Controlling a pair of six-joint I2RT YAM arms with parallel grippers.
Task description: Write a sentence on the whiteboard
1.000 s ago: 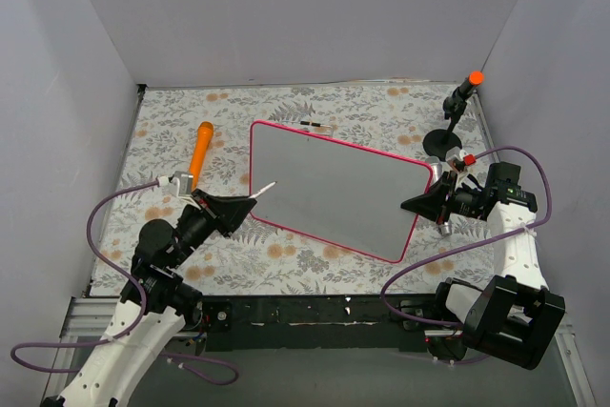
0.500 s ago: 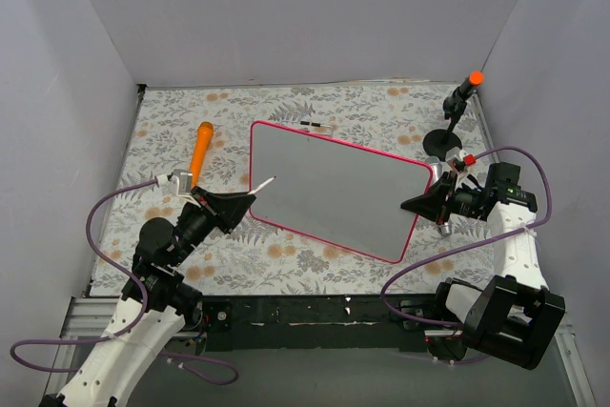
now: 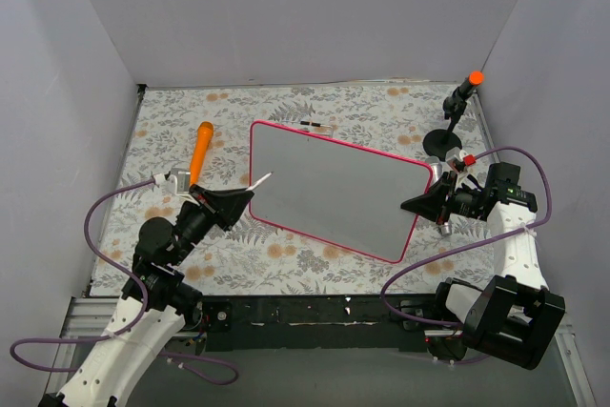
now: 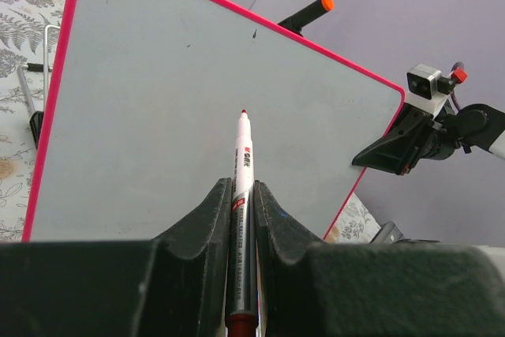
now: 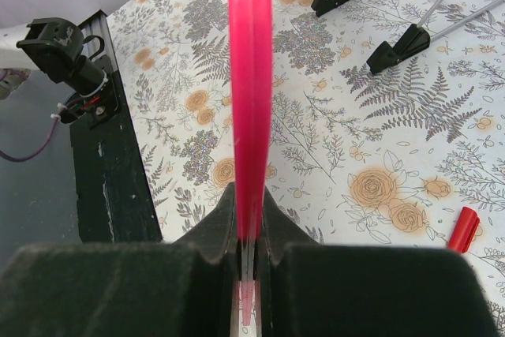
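Floral desk (image 3: 315,107) carries the whiteboard (image 3: 334,188) in the frame's middle, blank, without the sentence. The right gripper (image 5: 248,195) is clenched on its pink edge, I think to steady it; the left gripper (image 4: 243,195) grasps a red marker (image 4: 242,147), tip aimed at the board for writing.

White arm links (image 3: 114,350), black joints (image 3: 152,235), looping purple cables (image 3: 95,221), black wedge-shaped fingers (image 4: 201,222), small red knob (image 3: 469,159) at right wrist
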